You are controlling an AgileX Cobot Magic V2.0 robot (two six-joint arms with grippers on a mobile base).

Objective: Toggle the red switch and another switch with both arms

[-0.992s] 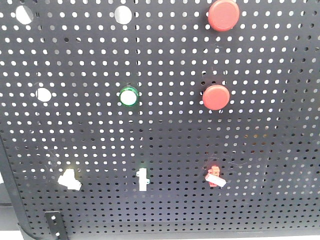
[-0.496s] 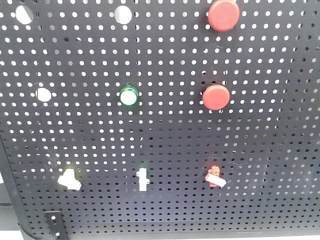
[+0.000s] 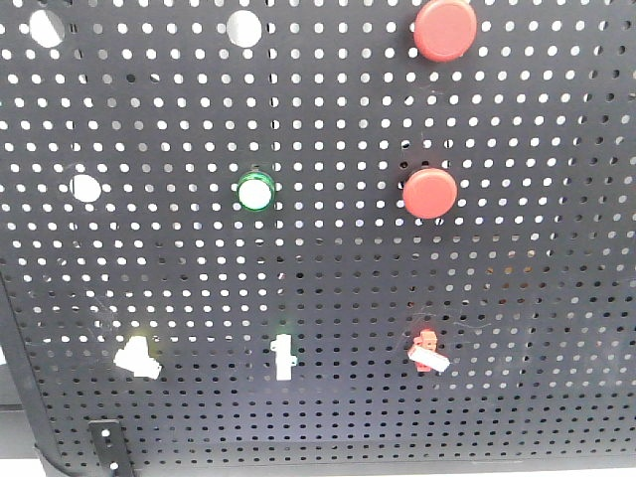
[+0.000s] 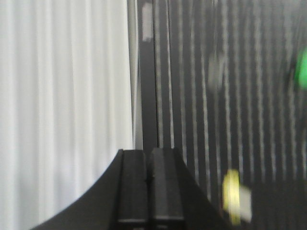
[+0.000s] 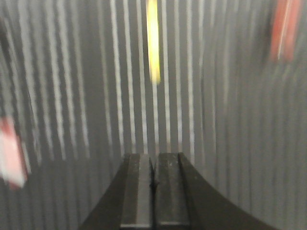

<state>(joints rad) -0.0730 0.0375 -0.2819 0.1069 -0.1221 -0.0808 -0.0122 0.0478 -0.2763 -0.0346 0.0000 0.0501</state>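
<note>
Both pairs of jaws are sitting pressed together, gripping nothing. The left gripper (image 4: 149, 158) is pointing at the edge of the pegboard (image 4: 268, 120), with the yellow switch (image 4: 236, 196) showing blurred at its lower right. The red switch (image 5: 11, 158) is showing far left of the right gripper (image 5: 154, 160).

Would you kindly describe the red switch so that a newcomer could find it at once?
On the black perforated board, look along the bottom row of three small toggles. The red switch is the rightmost, directly below the two round red push-buttons. Unlike the pale-yellow toggle and green-based toggle beside it, its white lever sits on a red base.
</note>
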